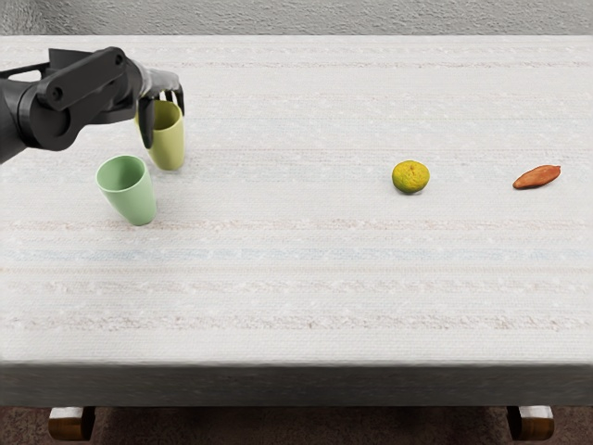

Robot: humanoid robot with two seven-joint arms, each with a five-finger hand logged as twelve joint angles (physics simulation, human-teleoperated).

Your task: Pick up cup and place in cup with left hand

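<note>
We look down on a table (306, 278) covered in a pale cloth with faint stripes running across it, its front side dark grey. Behind it we see a rough grey wall (306, 17), and below its front edge a strip of brown floor (306, 426). From the left comes the black left arm (79, 88), reaching in over the far left part of the table. At its end, the left hand (165, 119) is over and around the upper part of the yellow-green cup; we cannot tell whether it is spread around that cup or gripping it. The yellow-green cup (169, 144) is upright with its mouth up, outside the pale green cup; we cannot tell whether its base bears on the cloth. The pale green cup (132, 197) stands upright on the table, just beside the other, nearer to us and a little further left. Under the front of the table we see two brown feet, the left foot (72, 424) and the right foot (530, 423), well apart. Right of the middle sits a round yellow citrus fruit (410, 177). Further right lies a slim reddish-orange sweet potato (537, 177), slanting slightly, its right end farther from us
</note>
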